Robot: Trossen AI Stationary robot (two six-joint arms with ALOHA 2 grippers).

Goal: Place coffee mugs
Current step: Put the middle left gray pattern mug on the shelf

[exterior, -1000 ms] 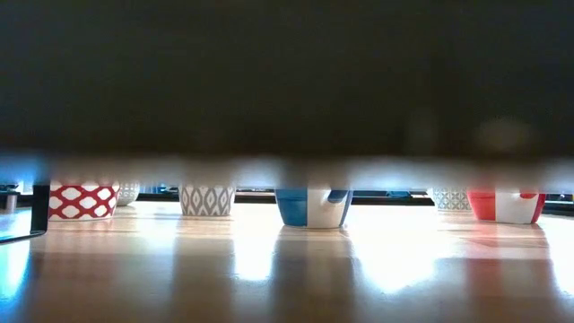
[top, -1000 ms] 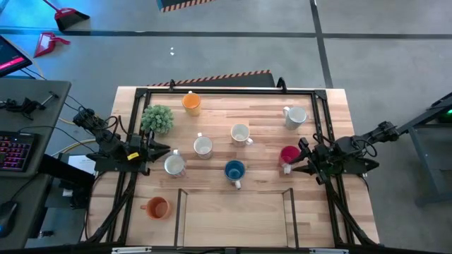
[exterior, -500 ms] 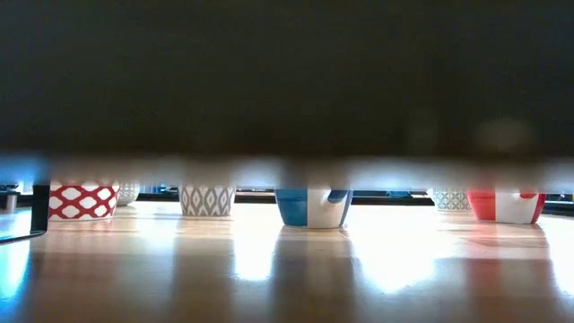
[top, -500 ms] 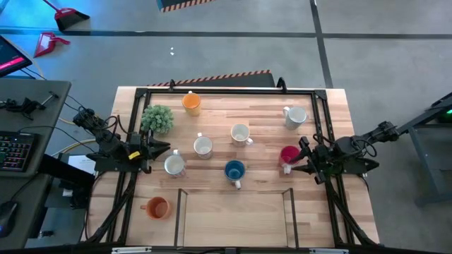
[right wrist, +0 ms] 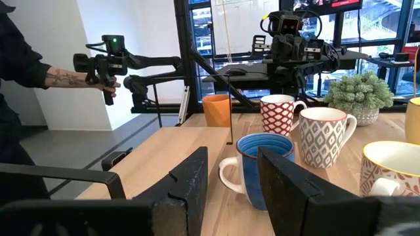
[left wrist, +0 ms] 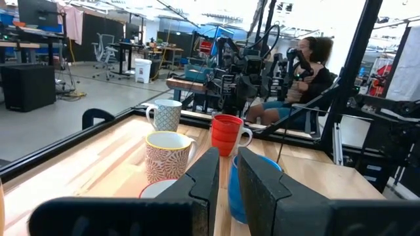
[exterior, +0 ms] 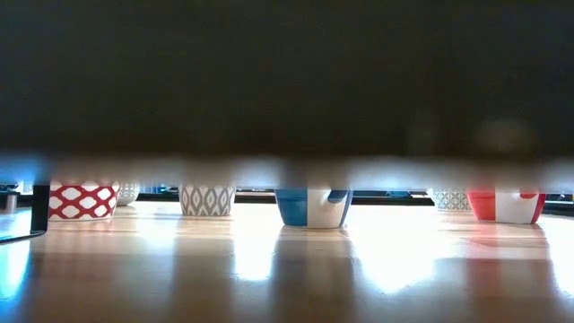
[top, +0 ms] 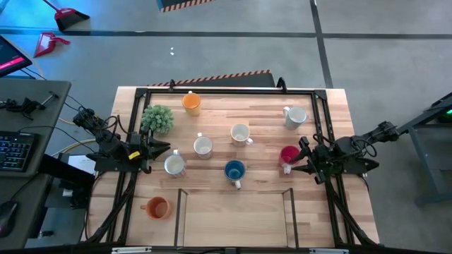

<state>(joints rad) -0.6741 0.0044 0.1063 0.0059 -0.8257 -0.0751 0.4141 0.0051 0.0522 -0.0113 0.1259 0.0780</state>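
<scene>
We note the left gripper [top: 164, 149] at the table's [top: 233, 212] left edge, fingers parted by a narrow gap, holding nothing. Well below it, not touching, sits a white mug [top: 174, 166]; a 2nd white mug [top: 203, 147] lies a bit further out, w/ the potted plant [top: 157, 118] off to the gripper's side toward the far edge. In its wrist view we see a patterned mug [left wrist: 168, 156], a red mug [left wrist: 228, 134] and a grey-patterned one [left wrist: 165, 115] beyond the fingers.

The right gripper [top: 296, 159] sits at the right edge, fingers spread, empty. The red mug [top: 289, 155] is by its fingers; whether touching or not, we cannot tell. The blue mug [top: 234, 171] is further ahead, toward table centre. A cream mug [top: 240, 133] stands mid-table, another white one [top: 295, 116] near the far right corner. Orange mugs: one at the far edge [top: 191, 104], one near the left front corner [top: 156, 207].

Right wrist view: a person's hand [right wrist: 105, 82] holds a black device beyond the table.
</scene>
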